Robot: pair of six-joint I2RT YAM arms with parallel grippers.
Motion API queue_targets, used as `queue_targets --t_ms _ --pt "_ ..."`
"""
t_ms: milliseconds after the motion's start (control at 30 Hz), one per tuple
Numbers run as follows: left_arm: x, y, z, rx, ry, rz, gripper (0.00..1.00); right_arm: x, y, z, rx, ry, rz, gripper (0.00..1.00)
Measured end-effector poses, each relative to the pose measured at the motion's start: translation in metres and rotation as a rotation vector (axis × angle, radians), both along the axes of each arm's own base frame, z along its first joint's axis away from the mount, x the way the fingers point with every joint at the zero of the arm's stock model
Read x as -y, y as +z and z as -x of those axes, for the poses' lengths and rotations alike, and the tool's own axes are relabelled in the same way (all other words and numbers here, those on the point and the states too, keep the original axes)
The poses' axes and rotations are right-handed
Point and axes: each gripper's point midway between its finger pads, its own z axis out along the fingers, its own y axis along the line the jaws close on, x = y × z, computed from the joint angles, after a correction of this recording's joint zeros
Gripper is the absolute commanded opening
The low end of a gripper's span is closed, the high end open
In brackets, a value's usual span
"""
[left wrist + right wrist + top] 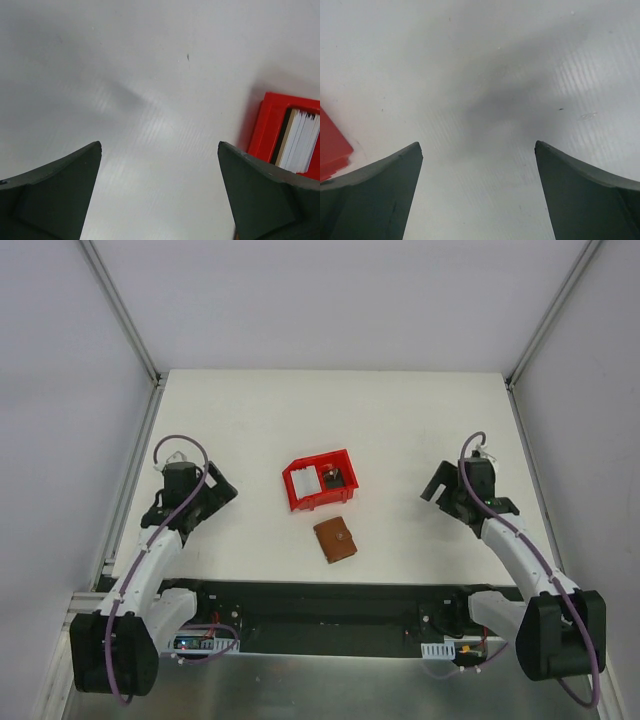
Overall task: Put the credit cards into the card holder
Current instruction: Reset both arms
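The brown card holder (335, 539) lies closed on the white table, just in front of the red bin (296, 488). A stack of whitish credit cards (306, 480) stands in the bin's left part; it also shows in the left wrist view (300, 142). My left gripper (222, 490) is open and empty, well left of the bin. My right gripper (434, 488) is open and empty, well right of the bin. In both wrist views the fingers (55, 195) (590, 195) stand wide apart over bare table.
The red bin (265, 127) also holds a small dark object (333, 478) in its right part. Its corner shows in the right wrist view (332, 147). Grey walls and metal rails (130, 470) bound the table on the left, right and back.
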Motion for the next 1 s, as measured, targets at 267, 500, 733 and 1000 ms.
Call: queue_targets --t_ms 267,500,733,1000 --pt "-0.026 0.023 -0.015 0.04 0.072 -0.02 0.93 0.03 0.022 -0.023 0.074 0.019 0.143 0.96" --pt "-0.031 0.021 -0.004 0.051 0.093 -0.042 0.94 0.045 -0.001 -0.013 0.158 0.068 0.273 0.96" --pt "-0.002 0.019 0.003 0.064 -0.037 -0.127 0.99 0.043 0.011 -0.031 0.253 0.135 0.38 0.96" --pt "-0.007 0.028 0.003 0.117 -0.026 -0.229 0.99 0.057 -0.004 -0.044 0.265 0.111 0.471 0.96"
